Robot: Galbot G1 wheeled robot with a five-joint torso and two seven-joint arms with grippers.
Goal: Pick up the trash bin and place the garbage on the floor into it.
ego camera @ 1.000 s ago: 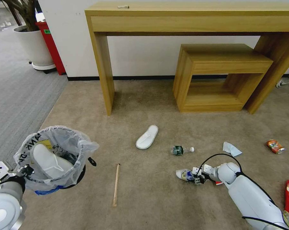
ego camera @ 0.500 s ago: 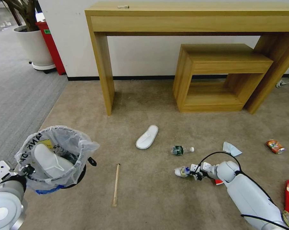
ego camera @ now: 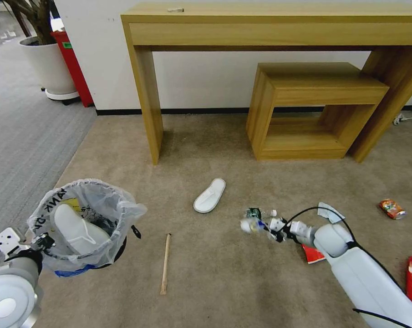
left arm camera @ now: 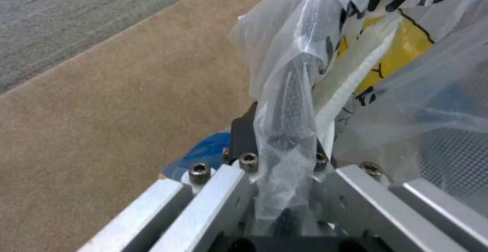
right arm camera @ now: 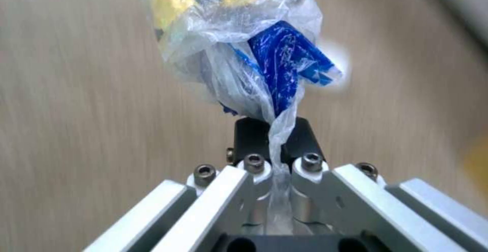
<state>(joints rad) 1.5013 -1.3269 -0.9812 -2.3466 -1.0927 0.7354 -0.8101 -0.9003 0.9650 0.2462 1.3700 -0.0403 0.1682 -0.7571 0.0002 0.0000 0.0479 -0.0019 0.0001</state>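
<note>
Trash bin [ego camera: 85, 223] rim hides left claw [ego camera: 39, 241] tips.

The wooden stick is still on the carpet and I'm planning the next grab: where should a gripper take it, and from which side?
Probably at mid-length of the stick, coming straight down from above, fingers closing across its narrow width. It lies flat on the floor, long axis running toward the desk, with bare carpet either side, so a middle grip should keep it balanced.

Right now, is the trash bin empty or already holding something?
Holding something. A white slipper stands inside the trash bin, with a yellow print on the liner; the left gripper clamps its rim.
</note>
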